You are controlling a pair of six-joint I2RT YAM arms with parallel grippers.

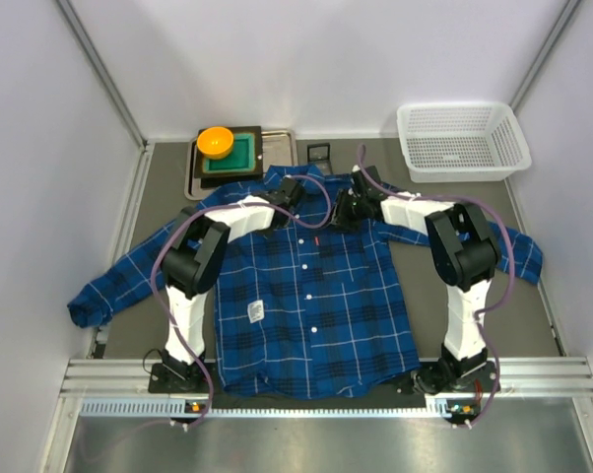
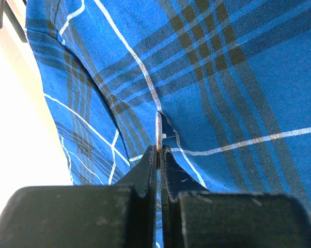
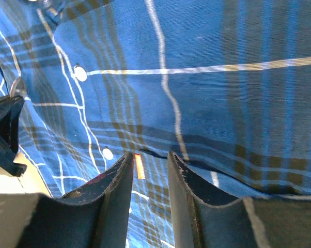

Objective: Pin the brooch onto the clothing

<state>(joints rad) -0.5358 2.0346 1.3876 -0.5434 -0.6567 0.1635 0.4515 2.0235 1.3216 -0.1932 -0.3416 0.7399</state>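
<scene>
Our left fingers (image 2: 144,178) clamp the thin pinkish-grey round brooch (image 2: 158,132) against the blue plaid shirt (image 2: 238,77); our right fingers (image 3: 114,188) gape, gripping nothing.

brooch (image 2: 158,130) edge-on, lower part hidden inside left end effector (image 2: 159,153); shirt (image 2: 238,77) cut off in wrist views

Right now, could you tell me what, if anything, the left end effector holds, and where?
The left end effector pinches the brooch by its near rim.
</scene>
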